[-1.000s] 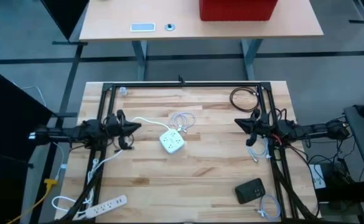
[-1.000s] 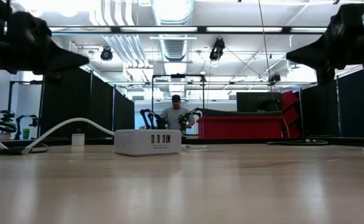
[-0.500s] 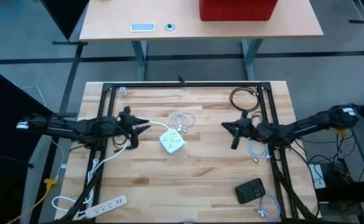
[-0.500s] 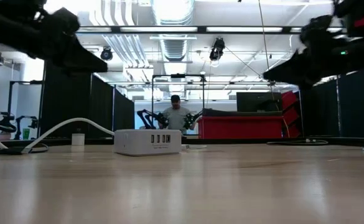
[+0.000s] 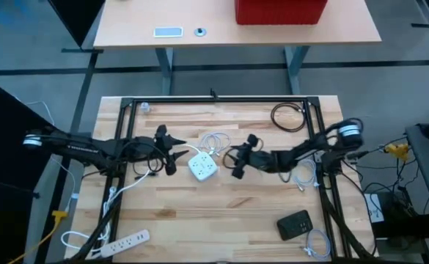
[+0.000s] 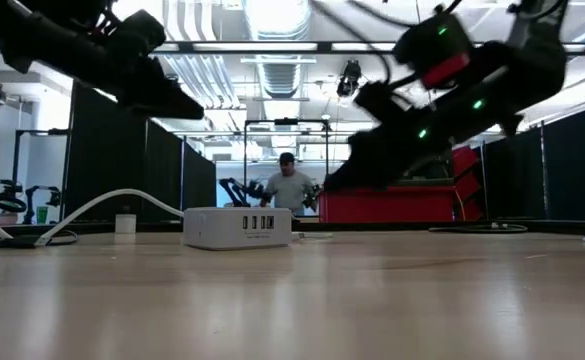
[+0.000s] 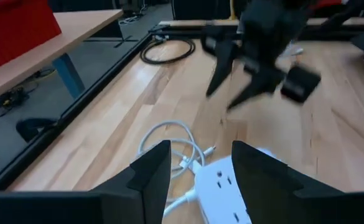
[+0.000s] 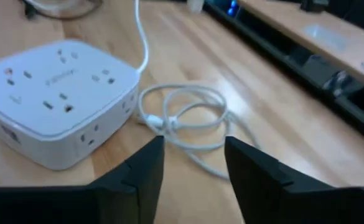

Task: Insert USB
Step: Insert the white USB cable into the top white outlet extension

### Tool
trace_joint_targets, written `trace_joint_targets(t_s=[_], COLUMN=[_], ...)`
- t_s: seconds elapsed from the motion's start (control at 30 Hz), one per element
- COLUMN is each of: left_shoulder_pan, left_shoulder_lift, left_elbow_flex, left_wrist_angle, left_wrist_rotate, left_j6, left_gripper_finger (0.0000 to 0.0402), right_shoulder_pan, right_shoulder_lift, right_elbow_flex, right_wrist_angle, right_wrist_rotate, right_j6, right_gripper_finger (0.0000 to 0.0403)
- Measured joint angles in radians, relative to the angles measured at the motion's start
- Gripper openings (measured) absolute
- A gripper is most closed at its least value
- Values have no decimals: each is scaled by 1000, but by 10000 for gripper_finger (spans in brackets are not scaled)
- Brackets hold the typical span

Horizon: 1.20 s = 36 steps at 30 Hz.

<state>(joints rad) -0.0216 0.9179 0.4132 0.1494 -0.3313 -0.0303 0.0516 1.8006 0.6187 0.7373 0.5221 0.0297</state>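
Both grippers have closed in on the table's middle since the earlier frames, the right one travelling farther.

- Right gripper (image 5: 235,160): fingers spread, holding nothing; hangs above the boards just right of the white charging hub (image 5: 203,167). Its own camera looks past both dark fingers (image 8: 138,174) onto the hub and the cable.
- Left gripper (image 5: 174,153): fingers parted, holding nothing; hangs just left of the hub, tips pointing toward it.
- White charging hub: square, flat on the wooden table (image 5: 229,213) between the two grippers; sockets on top, a row of USB ports on the side that shows in the low view. Its white cord runs off to the left.
- White USB cable (image 5: 215,141): loosely coiled, lying on the table just behind the hub, not plugged in, untouched.
- Black coiled cable (image 5: 287,117): at the far right of the table.
- White power strip (image 5: 122,240): near left corner.
- Person (image 6: 287,183): in the room behind the table.
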Motion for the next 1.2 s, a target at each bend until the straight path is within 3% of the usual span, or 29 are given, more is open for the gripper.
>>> trace_joint_targets(t_s=[0.3,0.63,0.83,1.0,1.2], left_shoulder_pan=[-3,-4,-4,-4,-5], left_shoulder_lift=[-4,-3,-3,-3,-3], left_elbow_flex=[-1,-3,0,22,61], left_wrist_angle=[-8,-9,-9,-4,-6], left_wrist_rotate=[171,185,186,187,224], left_j6=[-24,-27,-31,-31,-49], left_gripper_finger=[141,117,109,111,122], right_shoulder_pan=[-19,-91,-96,-99,-100], right_shoulder_lift=[145,225,234,233,134], right_elbow_flex=[95,149,151,159,160], right_wrist_angle=[-2,1,4,-24,-209], right_wrist_rotate=[-78,-185,-208,-214,-206], right_j6=[52,85,83,59,-20], right_gripper_finger=[158,115,85,15,6])
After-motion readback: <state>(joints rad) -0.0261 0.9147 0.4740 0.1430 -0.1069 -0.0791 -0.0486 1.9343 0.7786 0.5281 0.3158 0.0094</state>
